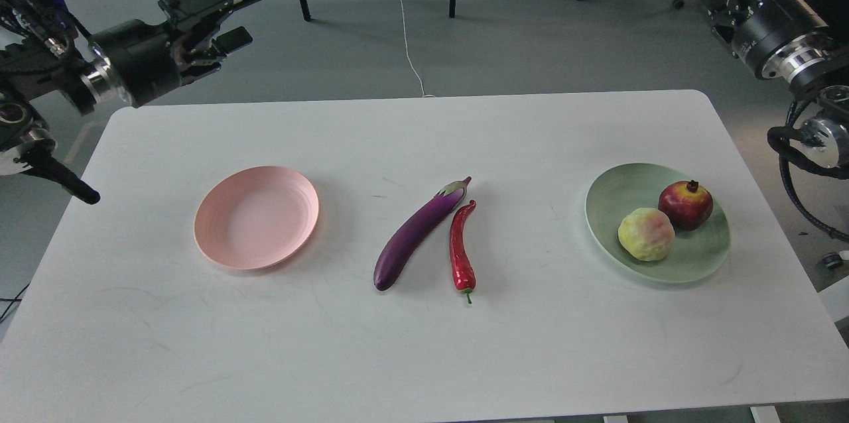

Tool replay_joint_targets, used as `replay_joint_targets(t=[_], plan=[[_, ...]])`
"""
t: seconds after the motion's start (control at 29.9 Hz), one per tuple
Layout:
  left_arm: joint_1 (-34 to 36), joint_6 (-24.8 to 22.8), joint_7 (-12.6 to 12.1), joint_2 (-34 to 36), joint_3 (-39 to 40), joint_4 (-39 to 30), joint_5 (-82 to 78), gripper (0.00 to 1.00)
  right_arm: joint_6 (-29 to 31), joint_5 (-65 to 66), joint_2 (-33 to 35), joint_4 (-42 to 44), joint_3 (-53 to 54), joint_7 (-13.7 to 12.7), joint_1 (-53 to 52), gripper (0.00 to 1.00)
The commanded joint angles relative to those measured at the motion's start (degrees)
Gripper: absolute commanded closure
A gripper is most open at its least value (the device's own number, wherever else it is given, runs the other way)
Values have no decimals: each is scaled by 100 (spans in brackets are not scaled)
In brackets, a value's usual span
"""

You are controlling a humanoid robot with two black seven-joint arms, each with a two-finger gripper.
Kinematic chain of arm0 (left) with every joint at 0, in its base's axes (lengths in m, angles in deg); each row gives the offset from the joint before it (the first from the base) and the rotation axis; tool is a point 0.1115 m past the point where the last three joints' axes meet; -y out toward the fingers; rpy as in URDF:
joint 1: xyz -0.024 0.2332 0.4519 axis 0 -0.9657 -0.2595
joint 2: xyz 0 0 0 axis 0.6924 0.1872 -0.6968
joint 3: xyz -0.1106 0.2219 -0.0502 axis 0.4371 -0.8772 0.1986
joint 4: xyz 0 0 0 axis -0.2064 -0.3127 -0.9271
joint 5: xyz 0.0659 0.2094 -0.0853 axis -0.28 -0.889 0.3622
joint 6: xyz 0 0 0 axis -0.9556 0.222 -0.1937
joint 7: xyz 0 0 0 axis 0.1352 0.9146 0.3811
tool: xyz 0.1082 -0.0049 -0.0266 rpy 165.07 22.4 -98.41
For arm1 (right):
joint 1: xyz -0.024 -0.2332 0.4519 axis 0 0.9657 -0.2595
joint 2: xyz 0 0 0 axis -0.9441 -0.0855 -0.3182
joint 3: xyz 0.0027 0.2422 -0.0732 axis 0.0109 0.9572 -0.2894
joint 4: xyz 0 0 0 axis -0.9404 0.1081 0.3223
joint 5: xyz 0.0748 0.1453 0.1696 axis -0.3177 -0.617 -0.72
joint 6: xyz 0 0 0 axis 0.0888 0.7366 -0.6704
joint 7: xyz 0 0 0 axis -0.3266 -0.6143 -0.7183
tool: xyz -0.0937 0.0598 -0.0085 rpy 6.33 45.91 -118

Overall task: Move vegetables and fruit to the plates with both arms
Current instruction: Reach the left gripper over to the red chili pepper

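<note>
Head view is showing the left pincer [240, 14] hanging released with nothing in it, up past the far left corner of the surface [424, 357], well apart from everything. The right arm is poking in at the top right, and its pincer is showing, open and empty.

Working outward: the pink plate [219, 237] is sitting bare on the left. Mid-surface, the eggplant [414, 234] and the chili [461, 247] are lying side by side, nearly touching up by the eggplant's cap. On the right, the green plate [696, 264] is already carrying the pomegranate [686, 205] and the yellow-green fruit [646, 234].

So I'm guessing the veggies are what's left. What's worrying me: those two are lying so close that closing on one could be nudging the other, and both look glossy and tapered, so they might be slipping out or rolling.
</note>
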Motion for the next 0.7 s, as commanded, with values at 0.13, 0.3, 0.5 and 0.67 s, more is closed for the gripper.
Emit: replay_joint_targets(t=[0.13,0.3,0.5,0.67], plan=[[331,298,-93,-98,-1041,-601,-2597,2,804,-2338,57,37,1087,1,864,2],[604,263,-66,-502,-1797,-601,-4321,2,1103,-2745,49,19,1579,1,1549,2],[904,184,-294,-1002,-2931,-539,-5263,3,1595,-2753,57,19,2353,1,2481,2],[755,192,-1820,-1749,-3117,-381,-5256,3,1903,-2753,180,28,2433,1,2693,2]])
